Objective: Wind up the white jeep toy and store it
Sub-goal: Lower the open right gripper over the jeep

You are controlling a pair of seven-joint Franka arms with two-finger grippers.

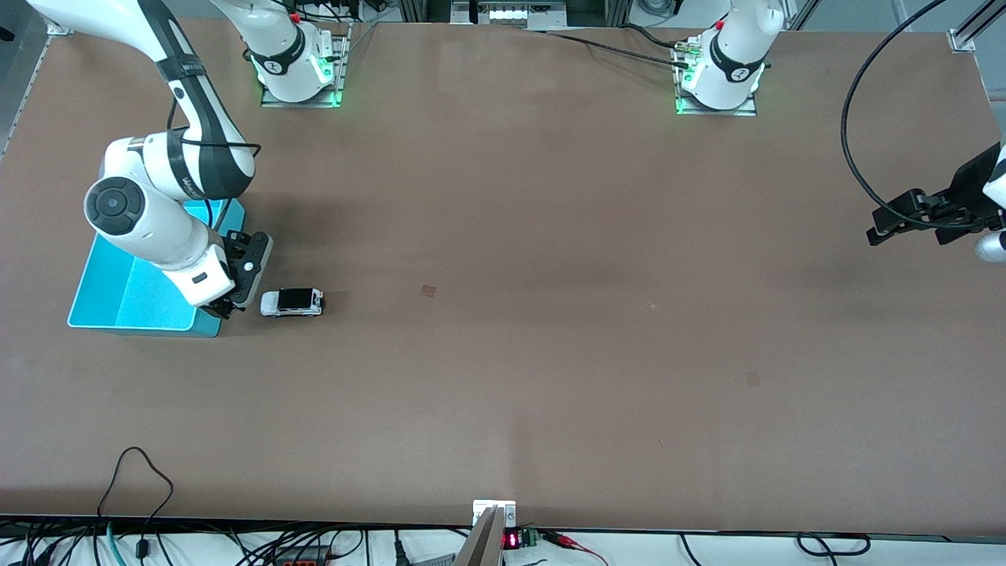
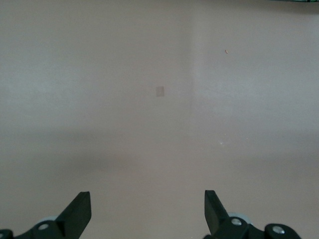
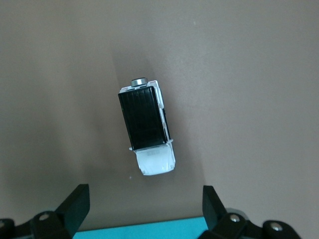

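The white jeep toy [image 1: 292,302] stands on its wheels on the table beside the teal bin [image 1: 137,292], on the bin's side toward the left arm's end. In the right wrist view the jeep [image 3: 146,128] shows its black roof, with its white bonnet toward the bin's edge [image 3: 144,231]. My right gripper [image 1: 240,303] [image 3: 144,201] is open and empty, over the bin's corner right beside the jeep, not touching it. My left gripper [image 1: 904,222] [image 2: 148,209] is open and empty and waits at the left arm's end of the table.
A black cable [image 1: 864,118] loops above the table by the left arm. Cables [image 1: 134,487] hang along the table edge nearest the front camera.
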